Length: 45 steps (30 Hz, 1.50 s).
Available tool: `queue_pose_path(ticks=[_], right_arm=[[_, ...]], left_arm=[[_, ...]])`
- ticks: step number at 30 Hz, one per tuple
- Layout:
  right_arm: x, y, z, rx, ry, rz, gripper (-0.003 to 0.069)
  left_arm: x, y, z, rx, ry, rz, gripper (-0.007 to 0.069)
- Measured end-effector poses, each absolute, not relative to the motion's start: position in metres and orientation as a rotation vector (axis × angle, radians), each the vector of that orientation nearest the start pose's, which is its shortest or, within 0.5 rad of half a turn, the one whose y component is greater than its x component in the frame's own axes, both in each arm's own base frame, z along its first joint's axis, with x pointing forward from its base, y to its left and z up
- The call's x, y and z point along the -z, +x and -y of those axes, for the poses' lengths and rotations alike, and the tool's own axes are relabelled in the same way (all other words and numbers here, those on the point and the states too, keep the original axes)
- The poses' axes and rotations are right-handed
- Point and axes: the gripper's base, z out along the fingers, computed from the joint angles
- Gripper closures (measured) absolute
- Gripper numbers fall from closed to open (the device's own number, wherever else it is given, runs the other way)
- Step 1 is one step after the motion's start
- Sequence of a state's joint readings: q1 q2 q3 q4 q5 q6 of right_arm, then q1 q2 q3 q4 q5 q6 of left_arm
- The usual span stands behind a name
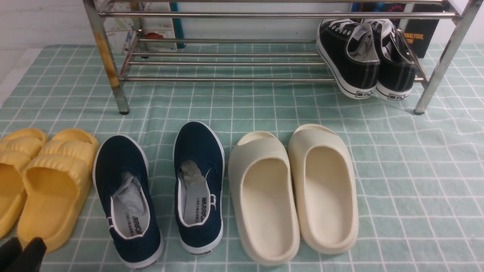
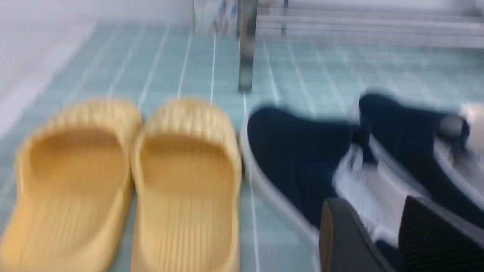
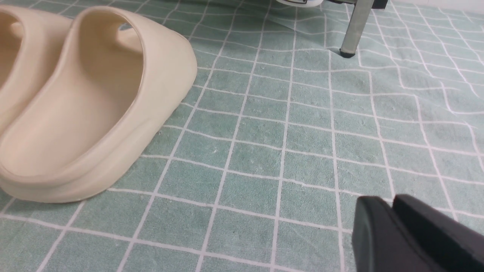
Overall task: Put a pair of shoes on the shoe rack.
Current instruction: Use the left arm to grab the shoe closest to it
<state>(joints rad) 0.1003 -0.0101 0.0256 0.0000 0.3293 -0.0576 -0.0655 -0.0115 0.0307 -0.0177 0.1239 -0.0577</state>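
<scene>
Here we go, both navy slip-ons (image 1: 198, 145) down on the tabletop (image 1: 416, 181), in front of the rack (image 1: 227, 80), betw. the yellow slides (image 1: 56, 189) and the cream slides (image 1: 270, 226). L hand (image 1: 23, 247): fingers apart, nothing pinched, over at the near L corner. R hand (image 3: 390, 204): tips v. close; can't tell if they meet, nothing seen in the grip.

Handling, my call: light shoes, soft canvas uppers that'll give under a squeeze, stiffer rubber below. Best hold's prob. the heel end, one finger inside the collar, one outside, pinching the wall. Avoid the paper stuffing (image 1: 130, 198); it'd likely crumple or pull out. Canvas should grip OK, smooth rubber poss. less so.

Textures now: matte navy cloth, white sole edging, grey printed insoles, rounded toes, long oval openings. Rack's shiny round metal tubing, rust-brown on one leg, so soles may slide on those rails. Black sneakers (image 1: 348, 41) sit up there at the R end, laced, white-stitched.
</scene>
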Motion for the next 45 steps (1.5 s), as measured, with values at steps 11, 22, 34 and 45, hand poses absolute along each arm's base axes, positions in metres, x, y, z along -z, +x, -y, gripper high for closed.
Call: queue_pose_path(ticks=[11,22,34,45], right_arm=[[-0.175,0.053,-0.005,-0.03,-0.144,-1.823,0.0548],[-0.175,0.053,-0.005,-0.03,-0.144,-1.823,0.0548],[-0.175,0.053,-0.005,-0.03,-0.144,-1.823,0.0532],[-0.175,0.053,-0.005,-0.03,-0.144,-1.823,0.0528]], left_arm=[[-0.233,0.049,0.003,0.121,-0.011,-1.162,0.0386],[-0.251,0.04,0.001,0.312,-0.118,-0.94,0.0388],[-0.352,0.039,0.003,0.343,-0.176,-1.328,0.0638],[-0.322,0.142,0.02,0.403,-0.273,-2.084,0.0638]])
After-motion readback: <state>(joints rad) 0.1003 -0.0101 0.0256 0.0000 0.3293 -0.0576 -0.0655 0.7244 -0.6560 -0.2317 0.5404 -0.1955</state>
